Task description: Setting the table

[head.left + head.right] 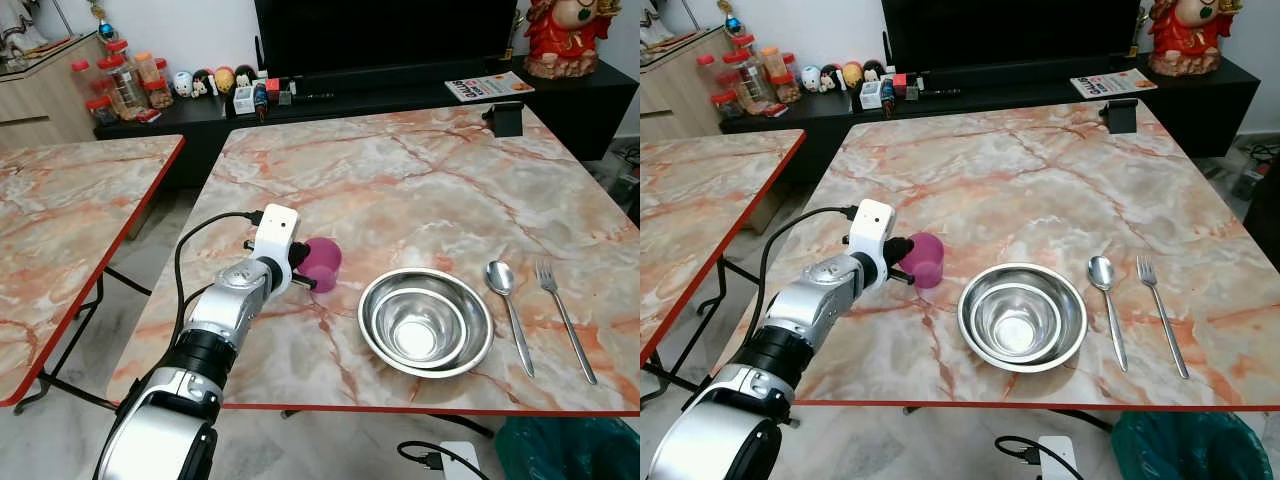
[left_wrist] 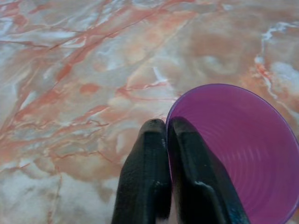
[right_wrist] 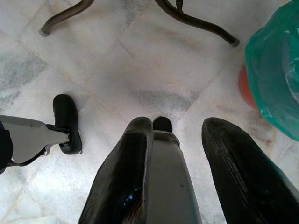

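A purple plastic cup [image 1: 326, 262] stands on the marble table [image 1: 420, 190], just left of a steel bowl [image 1: 425, 322]. My left gripper [image 2: 167, 123] is shut on the cup's near rim, with one finger inside and one outside. In the left wrist view the cup [image 2: 233, 154] is empty. A spoon [image 1: 505, 300] and a fork [image 1: 560, 310] lie side by side to the right of the bowl. My right gripper [image 3: 180, 128] hangs over the floor with its fingers apart, beside a grey part of my own body.
A second marble table [image 1: 60, 230] stands to the left across a narrow gap. A small black box [image 1: 505, 117] sits at the far table edge. Jars and figurines line the TV console [image 1: 200, 105]. A teal bag [image 1: 570, 450] and a cable lie on the floor.
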You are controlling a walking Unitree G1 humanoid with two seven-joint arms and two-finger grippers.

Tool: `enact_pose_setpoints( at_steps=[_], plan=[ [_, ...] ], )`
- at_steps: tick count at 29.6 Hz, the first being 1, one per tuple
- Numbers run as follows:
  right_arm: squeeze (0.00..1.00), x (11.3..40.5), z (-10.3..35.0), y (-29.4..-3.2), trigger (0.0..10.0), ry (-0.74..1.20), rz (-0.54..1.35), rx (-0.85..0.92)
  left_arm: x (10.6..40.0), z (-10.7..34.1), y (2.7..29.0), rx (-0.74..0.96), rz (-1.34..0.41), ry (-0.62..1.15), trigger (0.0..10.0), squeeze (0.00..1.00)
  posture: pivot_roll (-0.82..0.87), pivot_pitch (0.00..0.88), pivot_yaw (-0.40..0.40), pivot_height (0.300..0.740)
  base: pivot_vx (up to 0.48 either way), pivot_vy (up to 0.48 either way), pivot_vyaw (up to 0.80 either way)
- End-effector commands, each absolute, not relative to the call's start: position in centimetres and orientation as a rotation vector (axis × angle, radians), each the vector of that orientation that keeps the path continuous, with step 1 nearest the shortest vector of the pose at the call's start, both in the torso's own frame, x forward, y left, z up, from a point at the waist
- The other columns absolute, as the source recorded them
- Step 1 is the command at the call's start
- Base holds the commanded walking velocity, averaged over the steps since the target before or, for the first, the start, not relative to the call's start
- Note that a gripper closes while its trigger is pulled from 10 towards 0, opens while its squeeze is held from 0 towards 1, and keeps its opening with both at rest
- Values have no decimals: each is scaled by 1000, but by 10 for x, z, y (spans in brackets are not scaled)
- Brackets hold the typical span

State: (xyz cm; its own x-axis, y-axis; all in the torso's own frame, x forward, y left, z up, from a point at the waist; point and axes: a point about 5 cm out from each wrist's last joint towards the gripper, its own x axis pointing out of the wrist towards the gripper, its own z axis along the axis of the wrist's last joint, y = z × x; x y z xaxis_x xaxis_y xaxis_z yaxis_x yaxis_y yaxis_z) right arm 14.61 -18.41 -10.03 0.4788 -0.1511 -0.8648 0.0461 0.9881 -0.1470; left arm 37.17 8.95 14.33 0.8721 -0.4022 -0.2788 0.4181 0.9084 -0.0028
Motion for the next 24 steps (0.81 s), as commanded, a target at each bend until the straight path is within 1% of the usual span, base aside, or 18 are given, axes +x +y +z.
enact_pose_setpoints(
  at_steps=[1, 9, 17, 18, 19, 20, 24],
  plan=[
    [0, 146, -101, -182, 10000, 1064, -126, -97, 374, 142, 94, 65, -411, 301, 10000, 1000, -8, 2, 143, 740, 0, 0, 0],
    [0, 146, -100, -182, 10000, 1062, -124, -97, 373, 142, 94, 56, -428, 309, 10000, 1000, -4, 0, 141, 740, 0, 0, 0],
    [0, 147, -100, -181, 10000, 1062, -124, -95, 376, 150, 97, 45, -413, 279, 10000, 1000, -5, 0, 141, 740, 0, 0, 0],
    [0, 147, -100, -181, 10000, 1062, -124, -95, 377, 151, 98, 42, -409, 273, 10000, 749, -5, 0, 141, 740, 0, 0, 0],
    [0, 147, -100, -181, 10000, 1062, -124, -95, 377, 151, 98, 42, -409, 273, 10000, 749, -5, 0, 141, 740, 0, 0, 0],
    [0, 147, -100, -181, 10000, 1062, -125, -95, 377, 152, 99, 46, -405, 269, 10000, 0, -5, 0, 141, 740, 0, 0, 0],
    [0, 147, -100, -181, 10000, 1062, -125, -95, 379, 157, 103, 48, -390, 248, 10000, 0, -5, 0, 140, 740, 0, 0, 0]
  ],
)
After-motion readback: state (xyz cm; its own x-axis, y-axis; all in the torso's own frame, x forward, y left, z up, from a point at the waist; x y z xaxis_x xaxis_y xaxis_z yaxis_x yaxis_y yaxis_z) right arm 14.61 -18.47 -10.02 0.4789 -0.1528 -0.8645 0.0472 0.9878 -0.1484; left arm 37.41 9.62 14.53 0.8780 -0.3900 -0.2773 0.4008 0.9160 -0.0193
